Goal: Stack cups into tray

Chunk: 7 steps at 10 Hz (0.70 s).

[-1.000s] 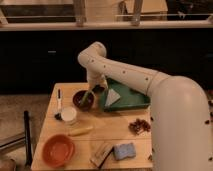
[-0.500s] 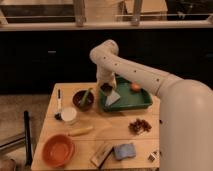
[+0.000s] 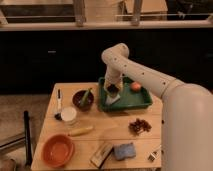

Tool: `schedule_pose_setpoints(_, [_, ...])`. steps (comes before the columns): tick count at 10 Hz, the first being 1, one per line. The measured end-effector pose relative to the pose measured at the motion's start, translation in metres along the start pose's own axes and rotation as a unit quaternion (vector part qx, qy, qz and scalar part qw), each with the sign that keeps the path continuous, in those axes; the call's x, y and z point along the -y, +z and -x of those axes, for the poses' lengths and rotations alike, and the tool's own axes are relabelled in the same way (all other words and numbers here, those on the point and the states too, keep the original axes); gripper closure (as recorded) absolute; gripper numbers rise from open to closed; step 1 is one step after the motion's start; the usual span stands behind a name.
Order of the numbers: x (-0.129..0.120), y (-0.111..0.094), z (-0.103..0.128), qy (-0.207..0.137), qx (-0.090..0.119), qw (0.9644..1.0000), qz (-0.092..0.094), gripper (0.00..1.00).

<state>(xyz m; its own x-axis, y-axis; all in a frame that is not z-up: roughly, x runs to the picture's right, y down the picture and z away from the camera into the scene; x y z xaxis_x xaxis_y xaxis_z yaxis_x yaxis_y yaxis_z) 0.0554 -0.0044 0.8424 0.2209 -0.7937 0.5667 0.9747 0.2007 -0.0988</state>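
The green tray (image 3: 131,102) sits at the back right of the wooden table. My gripper (image 3: 113,92) hangs from the arm, which bends down from above, and is over the tray's left part, above its rim. A small near-black shape at the gripper's tip looks like the cup (image 3: 113,89). I cannot tell if it is held. A pale grey object (image 3: 112,99) lies in the tray just under the gripper. An orange round item (image 3: 135,86) lies at the tray's back.
A dark-maroon bowl (image 3: 82,99) with a green item stands left of the tray. On the table are also a black marker (image 3: 59,98), a white cup (image 3: 68,115), an orange bowl (image 3: 58,150), a yellow item (image 3: 81,131), a blue sponge (image 3: 124,150) and dried red pieces (image 3: 140,125).
The gripper moved right from above the dark-maroon bowl to over the tray's left part.
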Motion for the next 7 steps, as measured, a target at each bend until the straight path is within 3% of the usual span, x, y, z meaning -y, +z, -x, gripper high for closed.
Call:
schedule_pose_setpoints(4, [-0.015, 0.028, -0.009, 0.042, 0.012, 0.9990, 0.000, 0.93])
schedule_pose_setpoints(7, [-0.032, 0.044, -0.013, 0.076, 0.031, 0.9966, 0.010, 0.92])
